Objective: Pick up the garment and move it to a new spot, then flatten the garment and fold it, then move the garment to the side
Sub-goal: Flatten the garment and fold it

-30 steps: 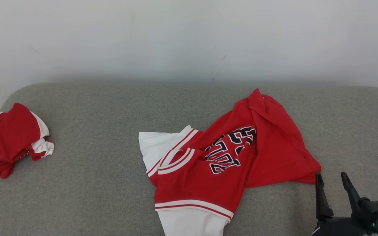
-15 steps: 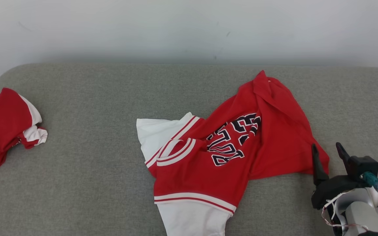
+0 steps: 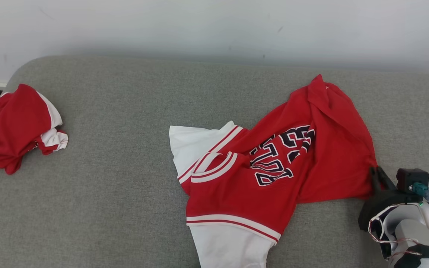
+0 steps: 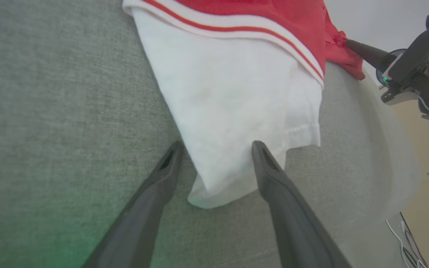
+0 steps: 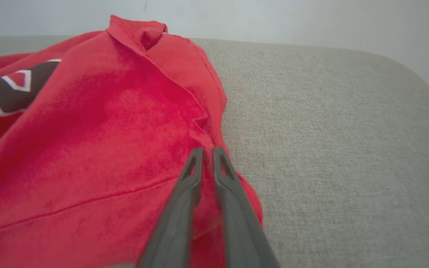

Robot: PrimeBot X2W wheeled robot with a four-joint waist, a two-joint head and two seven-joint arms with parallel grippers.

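Observation:
The garment (image 3: 244,197), a red jersey with white sleeves and dark lettering, lies crumpled on the grey cushion (image 3: 117,175), right of centre. At its right corner my right gripper (image 3: 376,170) is closing on a fold of red cloth. In the right wrist view the two fingers of that gripper (image 5: 207,150) nearly meet on the garment (image 5: 88,130). My left gripper (image 4: 216,149) is open, one finger on either side of the near corner of the white sleeve (image 4: 237,93). The right gripper's dark fingertip (image 4: 361,51) touches the red hem at the upper right of the left wrist view.
A second red and white garment (image 3: 17,126) sits bunched at the cushion's far left edge. A pale wall (image 3: 214,26) runs behind the cushion. The cushion's rounded right edge (image 4: 397,156) drops to a tan floor with cables.
The head camera has shifted. My right gripper moved forward from beside the garment's right corner onto it and went from open to nearly shut on the red cloth.

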